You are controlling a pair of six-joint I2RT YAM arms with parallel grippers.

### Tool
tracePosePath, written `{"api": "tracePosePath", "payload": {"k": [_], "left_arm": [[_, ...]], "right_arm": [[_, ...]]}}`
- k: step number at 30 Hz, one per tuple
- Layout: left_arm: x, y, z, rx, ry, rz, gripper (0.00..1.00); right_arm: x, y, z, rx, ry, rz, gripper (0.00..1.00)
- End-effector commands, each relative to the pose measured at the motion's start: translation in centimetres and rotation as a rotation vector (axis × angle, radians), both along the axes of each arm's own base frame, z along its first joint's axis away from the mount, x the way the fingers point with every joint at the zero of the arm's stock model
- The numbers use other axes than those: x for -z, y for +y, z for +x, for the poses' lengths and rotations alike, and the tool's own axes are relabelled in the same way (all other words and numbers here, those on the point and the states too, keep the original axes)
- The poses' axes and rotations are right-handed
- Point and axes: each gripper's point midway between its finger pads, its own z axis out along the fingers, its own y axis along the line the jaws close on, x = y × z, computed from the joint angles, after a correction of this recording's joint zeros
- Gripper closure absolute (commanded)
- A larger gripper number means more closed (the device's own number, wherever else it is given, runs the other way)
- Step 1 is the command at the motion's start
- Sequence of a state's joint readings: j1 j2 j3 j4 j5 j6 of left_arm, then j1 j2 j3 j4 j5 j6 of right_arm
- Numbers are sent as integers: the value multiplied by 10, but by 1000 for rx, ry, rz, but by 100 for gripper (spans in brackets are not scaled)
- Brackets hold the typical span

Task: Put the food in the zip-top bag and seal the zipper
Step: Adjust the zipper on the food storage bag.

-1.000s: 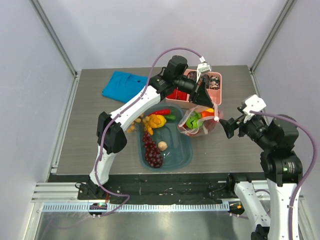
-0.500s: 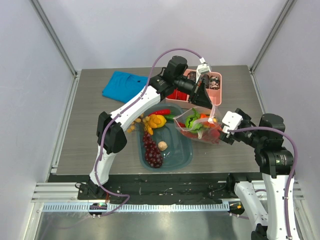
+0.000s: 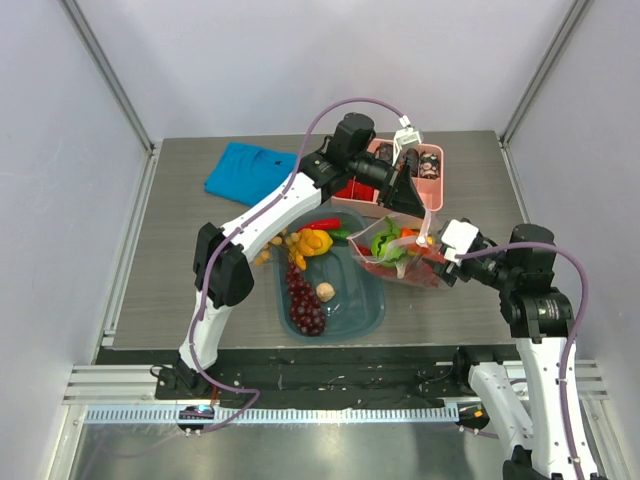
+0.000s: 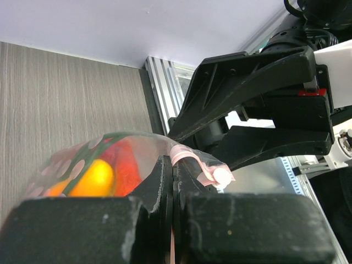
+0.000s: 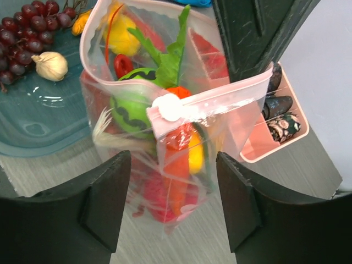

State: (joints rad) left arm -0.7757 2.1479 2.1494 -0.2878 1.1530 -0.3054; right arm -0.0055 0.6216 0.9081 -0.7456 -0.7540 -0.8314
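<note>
Since a second ago the right tool [image 5: 171, 165] has come in toward the teal tub [image 3: 350, 300]. Its fingers stand wide apart on both sides of the zip-top bag [image 3: 400, 258], just right of the tub. Food [image 5: 129, 115] fills the bag. Farther, the left tool [image 4: 173, 176] is clamped on the pink zipper [image 5: 220, 102].

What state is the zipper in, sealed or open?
Open. In the right wrist view the zipper gapes in a wide loop above the food in the zip-top bag, its white slider at its near end.
</note>
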Motion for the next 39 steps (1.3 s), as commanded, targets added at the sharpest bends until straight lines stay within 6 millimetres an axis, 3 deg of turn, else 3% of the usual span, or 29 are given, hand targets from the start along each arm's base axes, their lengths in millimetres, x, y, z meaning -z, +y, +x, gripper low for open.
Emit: {"api": "tracePosePath", "payload": {"k": [1,5,11,14,19,23,29,32,33,35,39], "left_arm": [[-27,1,-4,18,-33,-71,100],[-27,0,-4,13,-30,-70,100],[-24,-3,0,-17,2,-54,100],[-22,-5,4,-44,25,-43,100],[-23,-8,7,-58,46,-49,100],[-22,-10,5,-55,63,-47,100],[-20,-9,-1,-46,82,-38,100],[-19,-11,-3,-45,94,-33,100],[-19,-11,-2,-49,96,-35,100],[-19,-12,0,-53,103,-38,100],[-17,-12,4,-64,107,-35,100]], "right_arm": [[-27,6,18,-17,-110,47,35],[-29,3,28,4,-148,44,42],[-33,7,27,-24,-162,44,50],[-34,11,22,-54,-180,51,48],[-24,12,18,-74,-172,37,36],[-18,10,24,-62,-179,27,37],[-28,10,34,-41,-223,54,52],[-34,15,28,-79,-238,65,68],[-33,16,24,-88,-231,61,82],[-33,19,17,-122,-239,49,98],[-32,20,-1,-147,-250,22,99]]}}
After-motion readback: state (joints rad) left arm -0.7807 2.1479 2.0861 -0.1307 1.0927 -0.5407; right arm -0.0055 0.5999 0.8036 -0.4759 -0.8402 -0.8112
